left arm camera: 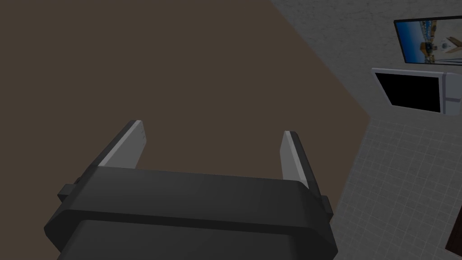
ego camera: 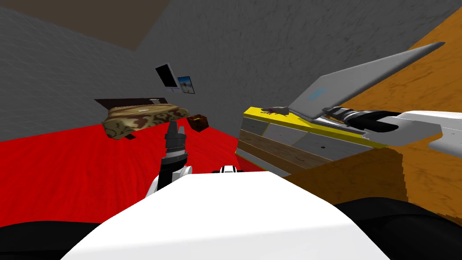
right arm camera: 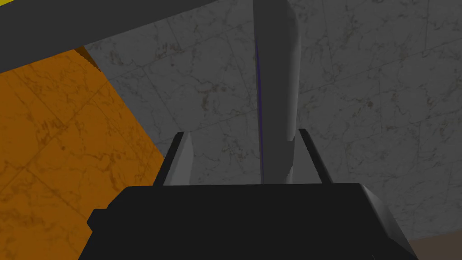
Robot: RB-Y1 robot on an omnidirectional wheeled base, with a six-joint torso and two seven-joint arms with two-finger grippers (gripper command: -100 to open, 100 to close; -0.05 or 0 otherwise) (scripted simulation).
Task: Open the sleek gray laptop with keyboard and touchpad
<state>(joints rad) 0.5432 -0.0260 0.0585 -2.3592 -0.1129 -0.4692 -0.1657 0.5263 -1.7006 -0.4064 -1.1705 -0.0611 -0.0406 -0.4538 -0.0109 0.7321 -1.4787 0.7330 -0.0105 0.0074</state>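
Your laptop sits half-open on the yellow-topped dresser around 2 o'clock, right gripper has fingers apart with its grey edge between them, and left gripper hangs spread wide near 11 o'clock.

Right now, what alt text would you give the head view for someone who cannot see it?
A grey laptop sits partly open on a yellow-topped drawer unit, and the right gripper reaches in at its side beneath the slanted lid. The left gripper stands open over a red floor, with a camouflage-covered bed by the grey wall behind.
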